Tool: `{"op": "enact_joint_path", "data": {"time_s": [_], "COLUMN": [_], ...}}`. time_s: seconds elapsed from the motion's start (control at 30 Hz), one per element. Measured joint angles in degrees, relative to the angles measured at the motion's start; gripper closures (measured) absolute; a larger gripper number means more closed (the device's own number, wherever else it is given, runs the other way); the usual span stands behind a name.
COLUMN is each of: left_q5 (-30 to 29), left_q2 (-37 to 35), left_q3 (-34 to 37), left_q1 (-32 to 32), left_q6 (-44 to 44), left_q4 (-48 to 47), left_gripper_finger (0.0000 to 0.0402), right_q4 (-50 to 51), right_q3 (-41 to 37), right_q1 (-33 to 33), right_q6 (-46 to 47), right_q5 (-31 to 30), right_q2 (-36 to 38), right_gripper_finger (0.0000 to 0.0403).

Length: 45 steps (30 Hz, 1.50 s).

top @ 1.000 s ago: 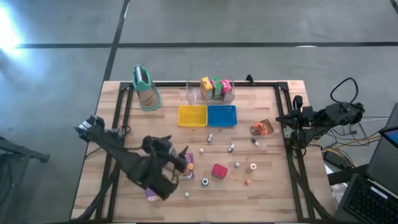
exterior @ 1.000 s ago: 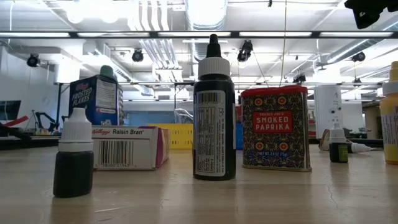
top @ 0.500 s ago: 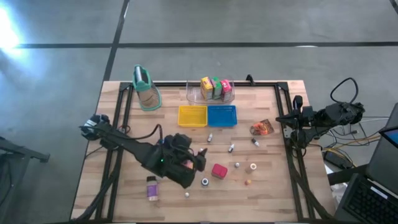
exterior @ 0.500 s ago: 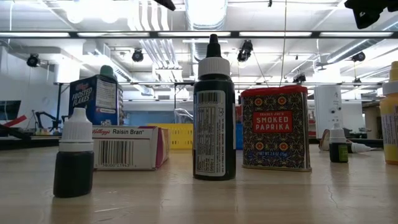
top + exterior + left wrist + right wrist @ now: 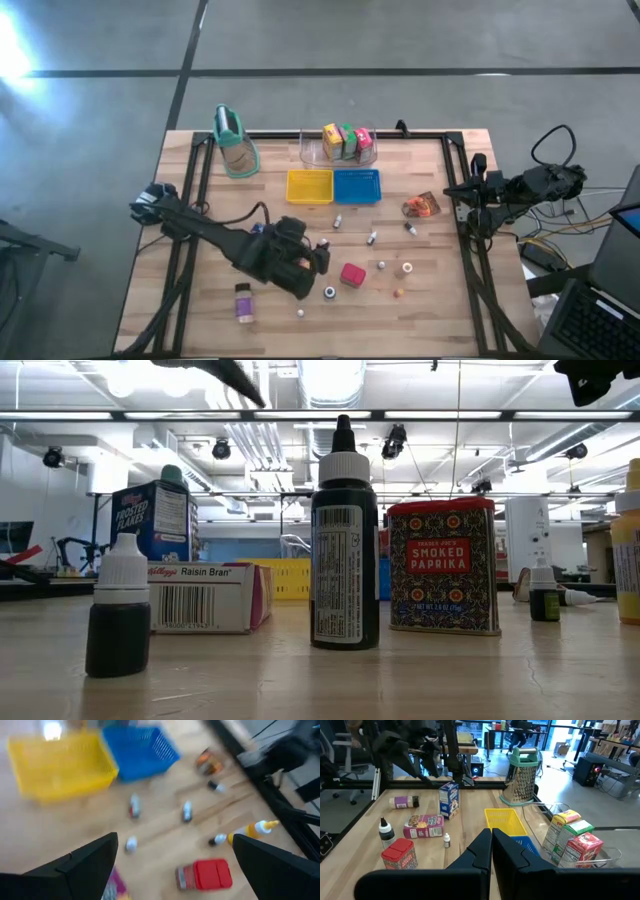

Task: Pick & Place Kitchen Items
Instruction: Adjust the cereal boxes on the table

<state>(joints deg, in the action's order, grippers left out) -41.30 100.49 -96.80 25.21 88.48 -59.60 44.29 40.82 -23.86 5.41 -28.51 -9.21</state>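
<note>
The left tool (image 5: 318, 256) hangs over the middle of the wooden surface (image 5: 430, 300) with its fingers spread wide and nothing between them, just beside the red paprika tin (image 5: 352, 275). The right tool (image 5: 470, 187) waits at the surface's right edge, fingers pressed together and empty. Three cartons (image 5: 347, 141) stand in the clear bin (image 5: 310, 152).
</note>
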Motion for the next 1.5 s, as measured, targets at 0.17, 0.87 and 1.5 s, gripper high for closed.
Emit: {"op": "enact_joint_path", "data": {"time_s": [0.17,0.87,1.5], "left_q5": [25.14,36.73,43.42], "left_q2": [0.47,5.03,9.54], "left_q3": [-0.84,5.16,5.12], "left_q1": [-5.52,-10.97,-6.93], "left_q6": [16.33,19.58,27.38], "left_q4": [-9.98,-5.37,-1.86], "left_gripper_finger": [0.0003,0.0002,0.0002], "right_q4": [0.0,-0.02,-0.02], "right_q3": [-0.02,-0.02,0.0], "right_q1": [0.0,0.0,0.02], "right_q6": [0.0,-0.02,0.02], "right_q5": [-0.02,-0.02,-0.02], "right_q2": [0.02,0.07,0.09], "right_gripper_finger": [0.0394,0.0394,0.0394]}}
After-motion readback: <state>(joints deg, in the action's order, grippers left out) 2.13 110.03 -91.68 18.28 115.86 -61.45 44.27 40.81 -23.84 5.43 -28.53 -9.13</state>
